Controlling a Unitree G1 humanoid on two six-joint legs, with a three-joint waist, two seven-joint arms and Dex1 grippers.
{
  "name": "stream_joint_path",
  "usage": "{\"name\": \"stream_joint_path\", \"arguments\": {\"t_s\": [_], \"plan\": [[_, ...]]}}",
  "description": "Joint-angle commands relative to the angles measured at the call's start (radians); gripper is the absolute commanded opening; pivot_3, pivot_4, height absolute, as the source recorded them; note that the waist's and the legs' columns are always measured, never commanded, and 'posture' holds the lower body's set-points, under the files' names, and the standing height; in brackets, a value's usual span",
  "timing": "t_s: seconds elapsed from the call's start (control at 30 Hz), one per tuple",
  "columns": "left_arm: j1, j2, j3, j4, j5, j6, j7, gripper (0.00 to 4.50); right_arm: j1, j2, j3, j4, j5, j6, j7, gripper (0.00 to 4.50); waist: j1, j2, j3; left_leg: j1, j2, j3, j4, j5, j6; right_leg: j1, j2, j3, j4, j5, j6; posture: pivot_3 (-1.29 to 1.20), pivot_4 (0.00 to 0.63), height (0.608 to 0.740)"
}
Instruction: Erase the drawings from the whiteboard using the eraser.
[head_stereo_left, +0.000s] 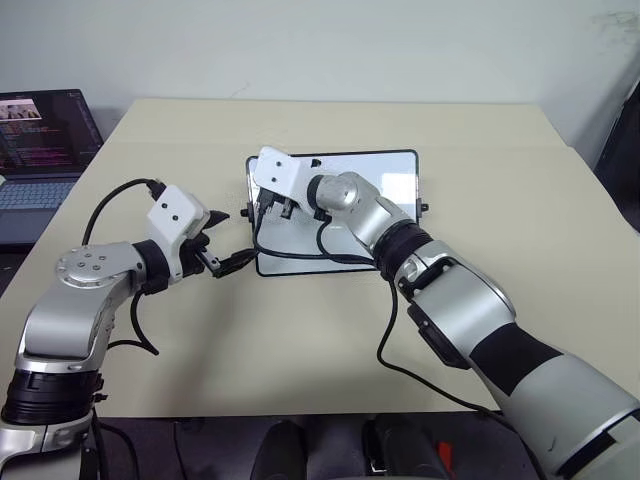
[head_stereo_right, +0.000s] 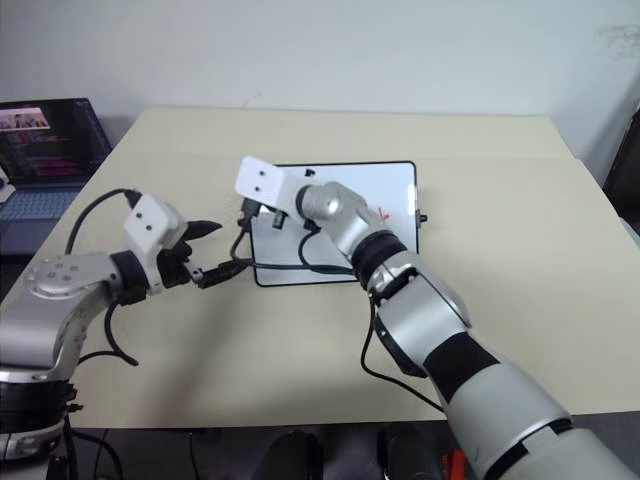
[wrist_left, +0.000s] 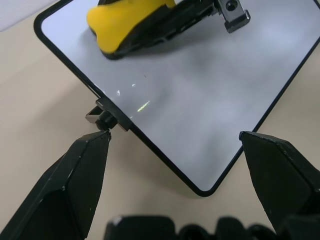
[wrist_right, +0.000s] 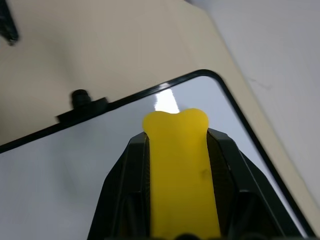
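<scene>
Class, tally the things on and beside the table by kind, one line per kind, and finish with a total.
Whiteboard: 1
Eraser: 1
Laptop: 1
Table: 1
Grippers: 2, left gripper and right gripper
Total: 6

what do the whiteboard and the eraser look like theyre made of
Whiteboard: glossy white surface, probably coated plastic or enamel, since light glints off it; the thin black frame looks like moulded plastic. Eraser: matte yellow body with rounded edges, likely plastic or dense foam; its dark underside can't be judged.
</scene>
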Motion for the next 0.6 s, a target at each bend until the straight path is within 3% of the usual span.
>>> {"name": "stream_joint_path", "arguments": {"t_s": [0.03,0.17,0.43,0.6], "plan": [[-0.022,0.019,0.021,-0.031,-0.011,-0.013,-0.007,4.50,0.018,0.003,0.005,-0.003,-0.015,0.006,0.011,1.20,0.000,0.000,0.000,0.000,0.000,0.000,0.000,0.000,0.000,0.000,0.000,0.000,0.000,0.000,0.000,0.00,0.150,0.740],[-0.037,0.011,0.007,-0.021,-0.007,-0.017,-0.012,4.50,-0.013,-0.020,-0.027,-0.005,-0.012,-0.009,-0.093,1.20,0.000,0.000,0.000,0.001,0.000,0.000,0.001,0.000,0.000,0.000,0.000,0.000,0.003,0.000,0.000,0.00,0.150,0.740],[-0.069,-0.013,-0.031,0.017,0.001,-0.043,-0.031,4.50,0.078,-0.077,0.017,-0.019,-0.026,0.033,0.081,1.20,0.005,-0.001,-0.001,0.002,-0.001,-0.001,0.001,0.000,0.000,0.002,0.000,0.000,0.003,0.000,0.000,0.00,0.150,0.740],[-0.126,-0.033,-0.072,0.067,0.010,-0.067,-0.049,4.50,0.102,-0.093,-0.010,-0.082,-0.004,0.041,0.069,1.20,0.003,-0.001,0.000,0.013,-0.001,-0.001,0.001,0.001,0.000,0.012,0.000,-0.001,0.003,0.000,0.000,0.00,0.150,0.740]]}}
